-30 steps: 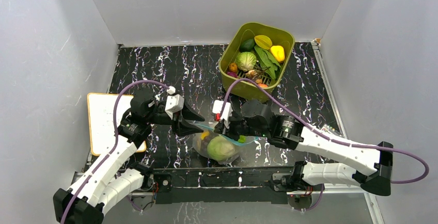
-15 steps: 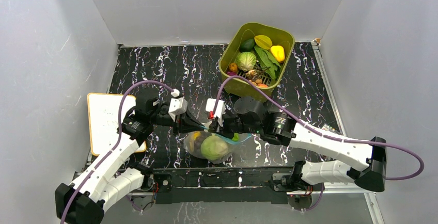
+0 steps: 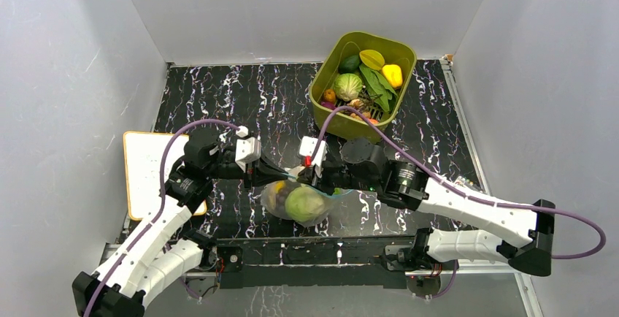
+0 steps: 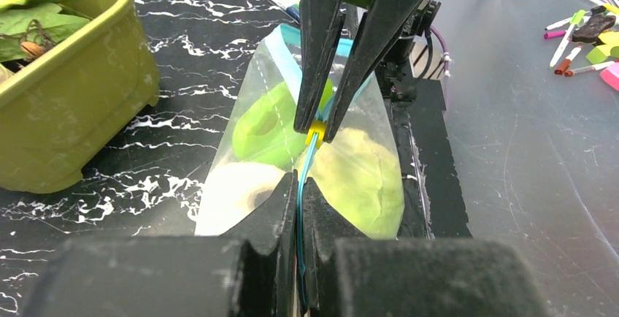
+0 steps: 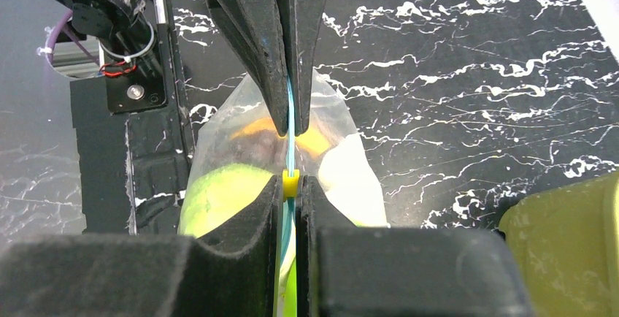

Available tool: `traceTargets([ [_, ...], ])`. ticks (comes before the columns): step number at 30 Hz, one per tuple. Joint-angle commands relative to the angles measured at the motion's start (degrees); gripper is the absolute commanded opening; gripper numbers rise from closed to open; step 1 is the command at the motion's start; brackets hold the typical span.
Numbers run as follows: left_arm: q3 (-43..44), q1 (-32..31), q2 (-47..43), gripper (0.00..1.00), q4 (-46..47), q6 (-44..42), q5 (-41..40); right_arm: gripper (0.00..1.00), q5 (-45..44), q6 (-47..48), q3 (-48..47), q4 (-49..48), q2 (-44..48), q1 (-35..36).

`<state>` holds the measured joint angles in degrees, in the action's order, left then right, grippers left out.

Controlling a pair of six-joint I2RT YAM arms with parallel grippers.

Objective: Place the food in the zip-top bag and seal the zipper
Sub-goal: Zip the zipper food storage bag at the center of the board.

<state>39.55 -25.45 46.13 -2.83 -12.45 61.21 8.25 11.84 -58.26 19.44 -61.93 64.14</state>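
Clear, crinkly plastic hangs between the two arms: the zip-top bag (image 3: 301,206) sits near the front edge of the black marbled counter (image 3: 241,98), its light blue zipper (image 4: 301,178) uppermost and stretched in a line from one arm to the other. The left fingers (image 3: 271,176) are pressed together on the zipper at the bag's left end. A second ago they stood wide apart just beside that end, and half a second ago they were nearly closed on it. The right fingers (image 3: 312,178) are clamped on the same strip a little further along, as they were throughout the last second. Their tips pinch a small yellow slider (image 5: 290,180) that rides on the zipper.

In the wrist views the two pairs of fingers face each other tip to tip, with only a short stretch of blue strip showing between them. The bag bulges below on both sides.

Inside the bag lie a green cabbage (image 3: 304,204), a darker piece to its left and an orange piece (image 5: 315,142) near the top. The bag has shifted slightly since a second ago, and now lies a little further left.

More food (image 3: 365,79) fills the olive-green tub (image 3: 322,76) at the back right of the counter, well apart from the bag and unchanged. A white board (image 3: 146,174) lies at the counter's left edge, partly under the left arm.
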Motion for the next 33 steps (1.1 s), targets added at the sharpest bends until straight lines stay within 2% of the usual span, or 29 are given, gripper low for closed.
traceTargets([
  [1, 1.0, 0.7, -1.7, 0.00, 2.8, 1.7, -3.5, 0.00, -3.7, -0.4, 0.1, 0.2, 5.2, -0.1],
  [33, 3.3, 0.8, -5.0, 0.00, -3.6, -1.4, -13.4, 0.00, -8.1, -2.7, 0.8, 7.8, 9.4, -0.2],
])
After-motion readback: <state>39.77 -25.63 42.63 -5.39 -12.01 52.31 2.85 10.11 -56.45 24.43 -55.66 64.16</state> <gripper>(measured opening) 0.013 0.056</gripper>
